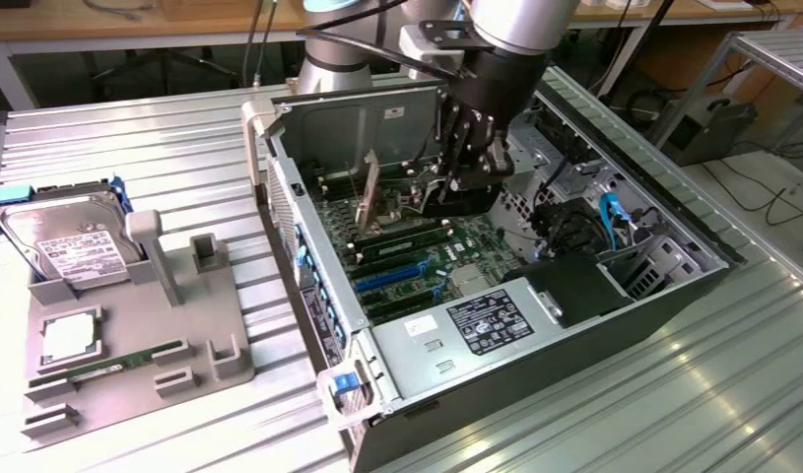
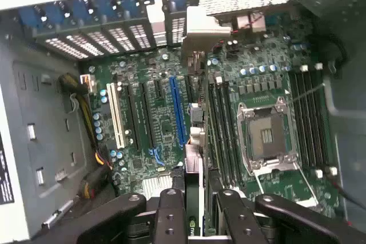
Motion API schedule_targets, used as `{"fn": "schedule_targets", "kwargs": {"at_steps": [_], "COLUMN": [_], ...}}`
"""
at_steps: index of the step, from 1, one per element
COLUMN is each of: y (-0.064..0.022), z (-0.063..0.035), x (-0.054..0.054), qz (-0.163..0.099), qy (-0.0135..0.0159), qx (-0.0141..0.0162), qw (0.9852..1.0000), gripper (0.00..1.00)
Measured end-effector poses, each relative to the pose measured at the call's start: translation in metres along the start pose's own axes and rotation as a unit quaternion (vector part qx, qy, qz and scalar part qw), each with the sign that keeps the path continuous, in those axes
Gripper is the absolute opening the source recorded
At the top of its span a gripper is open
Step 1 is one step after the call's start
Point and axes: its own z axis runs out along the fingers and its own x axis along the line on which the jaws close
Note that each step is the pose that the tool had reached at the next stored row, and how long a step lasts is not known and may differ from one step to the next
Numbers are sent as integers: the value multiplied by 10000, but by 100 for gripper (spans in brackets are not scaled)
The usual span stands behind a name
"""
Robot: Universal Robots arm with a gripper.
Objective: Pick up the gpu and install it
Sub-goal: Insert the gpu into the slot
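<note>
Exterior view: the grey jointed arm (image 1: pixel 506 39) comes down steeply from the far side into an open black-and-silver computer case (image 1: pixel 362 128) lying on a ribbed metal table (image 1: pixel 152 138). The black gripper (image 1: pixel 464 175) points down over the green motherboard (image 1: pixel 434 258). The slim flat black gpu (image 1: pixel 454 204) hangs under it, mid-case. On the exterior view's left, a grey moulded tray (image 1: pixel 191 345) carries a silver labelled hard drive (image 1: pixel 70 251).

Wrist view: the fingers (image 2: pixel 171 212) are clamped narrowly on both faces of the gpu, which is seen edge-on as a thin dark strip. Its silvery bracket (image 2: pixel 200 27) sits towards the perforated rear wall. The card runs beside a long blue slot (image 2: pixel 177 112); cannot tell whether it is seated. A square metal processor socket (image 2: pixel 266 135) lies bare nearby.
</note>
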Motion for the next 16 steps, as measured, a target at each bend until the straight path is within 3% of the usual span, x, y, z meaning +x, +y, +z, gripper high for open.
{"fn": "schedule_targets", "kwargs": {"at_steps": [5,10,16], "y": [10,137,292], "z": [91,179,253], "x": [4,28,71], "qz": [-436,-483,-488], "qy": [14,2,1], "qx": [-11,-12,16], "qw": [9990,9988,9988], "gripper": [26,26,26]}}
